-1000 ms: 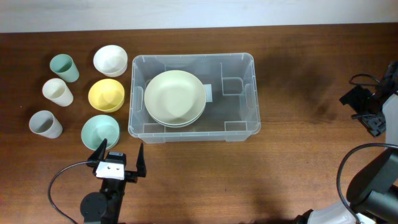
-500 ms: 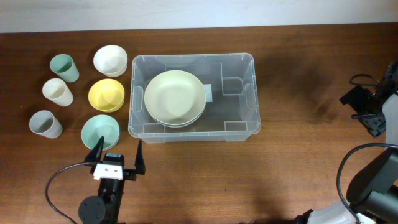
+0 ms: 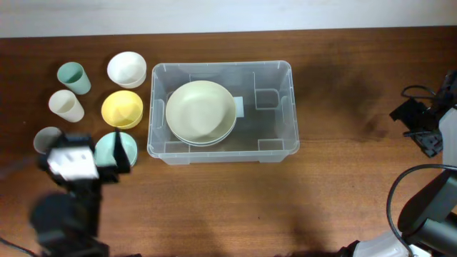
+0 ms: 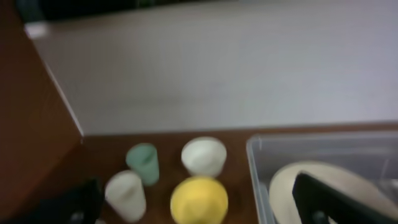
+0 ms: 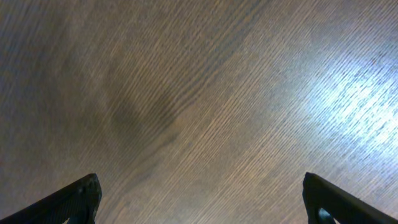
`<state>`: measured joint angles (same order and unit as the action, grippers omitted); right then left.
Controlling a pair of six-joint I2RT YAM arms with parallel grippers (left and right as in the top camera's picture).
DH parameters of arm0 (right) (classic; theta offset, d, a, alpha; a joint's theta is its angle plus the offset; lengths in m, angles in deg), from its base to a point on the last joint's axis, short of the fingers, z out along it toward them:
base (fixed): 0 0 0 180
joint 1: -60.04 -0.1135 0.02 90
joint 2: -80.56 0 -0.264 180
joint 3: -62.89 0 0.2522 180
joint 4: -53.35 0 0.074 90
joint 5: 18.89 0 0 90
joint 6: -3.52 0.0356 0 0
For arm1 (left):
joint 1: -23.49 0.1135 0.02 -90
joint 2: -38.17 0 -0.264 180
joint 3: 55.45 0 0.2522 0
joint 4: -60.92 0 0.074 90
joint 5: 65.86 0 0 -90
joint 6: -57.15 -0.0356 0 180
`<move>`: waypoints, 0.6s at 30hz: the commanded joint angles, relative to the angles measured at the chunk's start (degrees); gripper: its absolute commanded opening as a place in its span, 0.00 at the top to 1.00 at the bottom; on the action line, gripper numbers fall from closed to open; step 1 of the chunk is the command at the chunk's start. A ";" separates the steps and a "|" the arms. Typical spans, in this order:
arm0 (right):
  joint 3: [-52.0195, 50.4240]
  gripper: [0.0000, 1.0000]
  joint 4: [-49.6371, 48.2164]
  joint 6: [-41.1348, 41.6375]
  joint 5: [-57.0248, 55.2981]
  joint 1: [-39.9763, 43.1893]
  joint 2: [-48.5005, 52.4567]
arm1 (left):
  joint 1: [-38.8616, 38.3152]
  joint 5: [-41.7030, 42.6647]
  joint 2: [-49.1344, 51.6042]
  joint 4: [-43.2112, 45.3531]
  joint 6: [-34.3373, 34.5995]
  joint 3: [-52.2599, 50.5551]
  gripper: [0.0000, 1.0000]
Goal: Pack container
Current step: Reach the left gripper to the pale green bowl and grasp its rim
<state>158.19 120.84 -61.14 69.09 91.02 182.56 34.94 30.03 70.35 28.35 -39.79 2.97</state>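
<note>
The clear plastic container (image 3: 271, 121) stands mid-table with a stack of pale green plates (image 3: 201, 112) in its left half. My left gripper (image 3: 84, 151) is blurred by motion, open and empty, over the mint bowl (image 3: 108, 148) and the grey cup (image 3: 47, 135). In the left wrist view its gripper (image 4: 199, 211) is spread wide, with the yellow bowl (image 4: 199, 200) ahead between the fingers and the container's corner (image 4: 258, 149) at the right. My right gripper (image 3: 421, 128) is open and empty at the far right; its wrist view (image 5: 202, 208) shows only bare wood.
Left of the container are a white bowl (image 3: 127, 69), a yellow bowl (image 3: 122, 108), a green cup (image 3: 73, 77) and a cream cup (image 3: 66, 106). The wall runs along the table's far edge (image 4: 217, 127). Cables lie at the right edge (image 3: 414, 193).
My left arm has swung left and towards the bowls, from the front edge to over the mint bowl and grey cup. The right arm and the container have not moved.
</note>
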 commanded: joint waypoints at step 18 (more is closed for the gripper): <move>-0.07 0.01 -0.02 0.46 -0.13 -0.15 -0.37 | 7.93 -4.66 47.84 -29.38 16.50 21.40 0.01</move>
<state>158.17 120.82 -61.01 69.22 91.02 182.56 42.28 26.40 114.31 -1.15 -25.82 23.41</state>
